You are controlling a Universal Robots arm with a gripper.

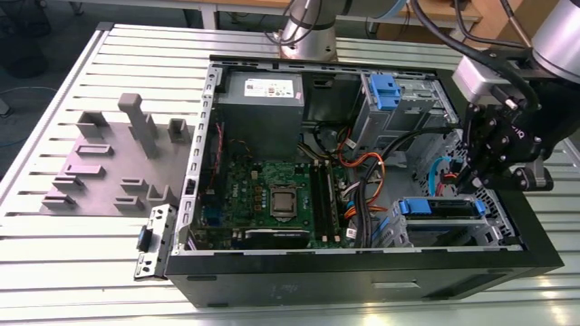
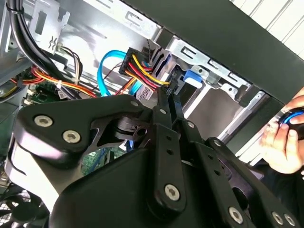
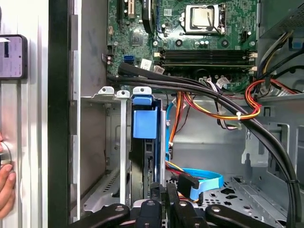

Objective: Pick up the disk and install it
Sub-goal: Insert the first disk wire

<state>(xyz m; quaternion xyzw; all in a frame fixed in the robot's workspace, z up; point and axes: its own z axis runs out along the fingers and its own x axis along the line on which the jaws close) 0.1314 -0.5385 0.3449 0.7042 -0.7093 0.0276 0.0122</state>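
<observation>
The black metal gripper [image 1: 473, 182] hangs inside the open computer case [image 1: 363, 278], fingers narrowed together, just above the blue-framed disk [image 1: 439, 207]. The disk sits in its steel bay, near the ribbed cables [image 1: 363, 170].

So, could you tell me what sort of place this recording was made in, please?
Most likely a robotics lab or test bench for computer assembly. An opened desktop computer case lies on a slotted aluminium table, a grey fixture plate with upright blocks sits beside it, and the robot arm's gripper reaches into the case.
</observation>
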